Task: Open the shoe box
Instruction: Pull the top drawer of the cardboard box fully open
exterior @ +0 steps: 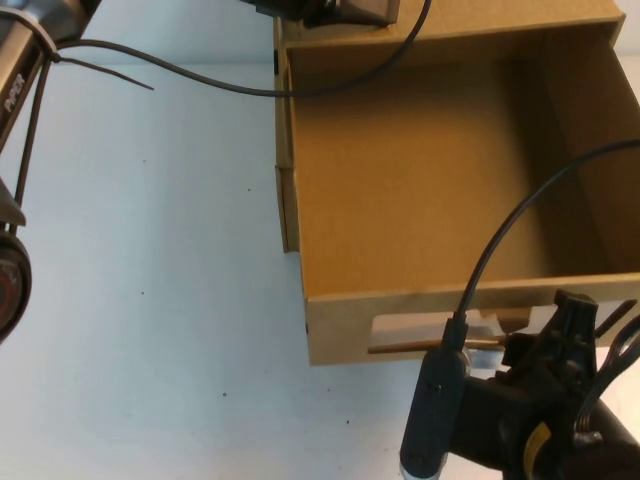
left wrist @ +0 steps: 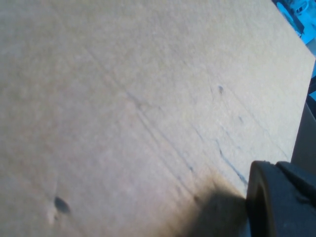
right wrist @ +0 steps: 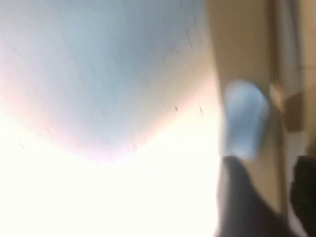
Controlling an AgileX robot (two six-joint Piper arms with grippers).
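While the right gripper (exterior: 590, 315) holds its jaws apart at the handle cutout (exterior: 430, 335) of the shoe box (exterior: 400, 320), we judge the drawer already out. Next we back away cleanly. Our left gripper (exterior: 335, 10) sits at the far sleeve, and we cannot tell its state. The box is matte brown cardboard, smooth and square-cornered.

a pale white table (exterior: 150, 300) carries the open cardboard shoe box (exterior: 420, 200).

A white table (exterior: 150, 300), flecked with dark specks, under bright light.
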